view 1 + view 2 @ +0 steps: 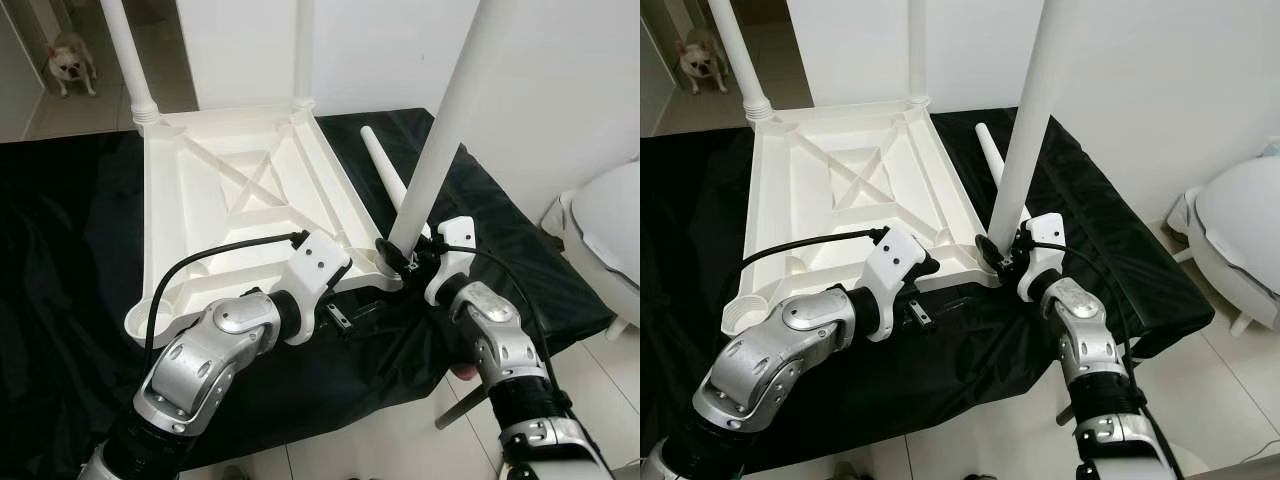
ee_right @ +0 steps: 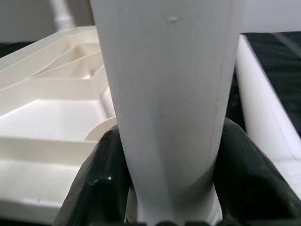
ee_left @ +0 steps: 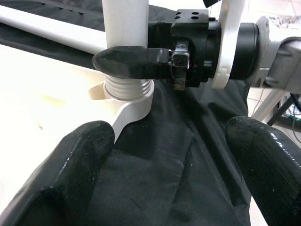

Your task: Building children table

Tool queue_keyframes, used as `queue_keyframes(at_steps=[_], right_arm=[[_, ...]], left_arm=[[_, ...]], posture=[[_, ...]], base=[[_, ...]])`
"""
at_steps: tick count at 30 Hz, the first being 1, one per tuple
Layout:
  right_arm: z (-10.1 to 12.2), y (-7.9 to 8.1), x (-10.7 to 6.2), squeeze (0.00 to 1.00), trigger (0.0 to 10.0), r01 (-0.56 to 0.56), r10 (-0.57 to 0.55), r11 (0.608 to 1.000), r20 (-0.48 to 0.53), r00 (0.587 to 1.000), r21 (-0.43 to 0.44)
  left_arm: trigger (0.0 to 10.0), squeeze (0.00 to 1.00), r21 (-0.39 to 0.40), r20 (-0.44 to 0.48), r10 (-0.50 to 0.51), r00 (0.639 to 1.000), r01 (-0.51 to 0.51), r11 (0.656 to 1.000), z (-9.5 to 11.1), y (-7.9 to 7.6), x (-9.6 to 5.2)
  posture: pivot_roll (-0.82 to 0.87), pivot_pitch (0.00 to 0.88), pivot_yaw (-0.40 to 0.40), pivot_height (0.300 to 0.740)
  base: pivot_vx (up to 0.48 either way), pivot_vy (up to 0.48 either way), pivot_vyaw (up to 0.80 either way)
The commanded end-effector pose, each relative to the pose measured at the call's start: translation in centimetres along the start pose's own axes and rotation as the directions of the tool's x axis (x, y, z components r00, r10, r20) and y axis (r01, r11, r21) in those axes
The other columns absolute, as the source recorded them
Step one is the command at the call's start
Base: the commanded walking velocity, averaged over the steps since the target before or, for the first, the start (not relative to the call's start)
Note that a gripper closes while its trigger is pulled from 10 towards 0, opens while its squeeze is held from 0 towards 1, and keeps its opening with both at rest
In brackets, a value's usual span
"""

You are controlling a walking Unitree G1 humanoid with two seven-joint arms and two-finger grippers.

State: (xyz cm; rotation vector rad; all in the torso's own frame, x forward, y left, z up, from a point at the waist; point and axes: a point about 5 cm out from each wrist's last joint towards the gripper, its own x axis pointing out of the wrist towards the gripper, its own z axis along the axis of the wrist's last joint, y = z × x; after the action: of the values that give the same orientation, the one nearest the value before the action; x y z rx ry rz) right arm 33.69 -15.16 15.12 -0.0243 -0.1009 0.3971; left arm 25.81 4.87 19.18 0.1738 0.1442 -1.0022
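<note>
A: Where's your work piece?

B: The white plastic children table [image 1: 235, 200] lies upside down on a black cloth [image 1: 60, 260], ribbed underside up. Two legs stand upright in the far corner sockets: far-left leg [image 1: 127, 55] and far-right leg [image 1: 304, 50]. A third leg [image 1: 445, 130] stands in the near-right corner socket [image 3: 127, 94], leaning slightly. A fourth, loose leg [image 1: 385, 175] lies on the cloth just beside the table's right edge.

A: Your right end effector?

B: Right end effector [image 1: 400, 255] is clamped on the third leg's base, just above the socket. In the right wrist view both fingers [image 2: 101, 179] press against the white tube on either side.

A: And the left?

B: Left end effector [image 3: 160, 160] sits at the table's near edge, beside that same corner. Its fingers [image 3: 70, 174] are spread apart over the cloth, holding nothing; one is close to the socket's rim.

A: Anything else noted?

B: A small dog [image 1: 70, 60] stands on the tiled floor [image 1: 420, 440] beyond the far-left corner. A white rounded object [image 1: 610, 220] sits to your right.
</note>
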Motion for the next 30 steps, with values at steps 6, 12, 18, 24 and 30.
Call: queue_keyframes(at_steps=[6, 12, 18, 24, 30], right_arm=[[0.8, 1.5, 0.3, 0.00, 10.0, 0.221, -0.224, 0.973, 0.046, 0.973, 0.062], [0.5, 2.7, 0.7, 0.00, 10.0, 0.452, -0.455, 0.888, 0.022, 0.890, 0.079], [0.5, 4.5, 1.4, 0.00, 10.0, 0.428, -0.430, 0.900, 0.010, 0.903, 0.085], [0.5, 4.4, 1.2, 1.00, 10.0, 0.399, -0.404, 0.909, 0.016, 0.915, 0.125], [1.0, 4.8, 1.1, 1.00, 10.0, 0.344, -0.355, 0.928, 0.055, 0.933, 0.145]], left_arm=[[10.0, 0.00, -0.004, -0.004, -0.011, 1.000, 0.011, 1.000, 0.0, 0.0, 0.0], [10.0, 0.00, -0.004, 0.000, -0.016, 1.000, 0.016, 1.000, 0.1, 0.0, 0.1], [10.0, 0.00, -0.003, 0.001, -0.016, 1.000, 0.016, 1.000, 0.2, 0.0, 0.2], [10.0, 0.00, -0.003, 0.002, -0.010, 1.000, 0.010, 1.000, 0.2, 0.1, 0.1], [10.0, 0.00, -0.005, 0.004, -0.009, 1.000, 0.009, 1.000, 0.2, 0.0, 0.1]], posture=[[-0.04, 0.091, 0.004, 0.740], [-0.04, 0.087, 0.008, 0.740], [-0.03, 0.086, 0.010, 0.740], [-0.03, 0.087, 0.006, 0.740], [-0.03, 0.090, 0.005, 0.740]], base=[[0.000, 0.000, 0.00], [0.000, 0.000, 0.00], [0.000, 0.000, 0.00], [0.000, 0.000, 0.00], [0.000, 0.000, 0.00]])
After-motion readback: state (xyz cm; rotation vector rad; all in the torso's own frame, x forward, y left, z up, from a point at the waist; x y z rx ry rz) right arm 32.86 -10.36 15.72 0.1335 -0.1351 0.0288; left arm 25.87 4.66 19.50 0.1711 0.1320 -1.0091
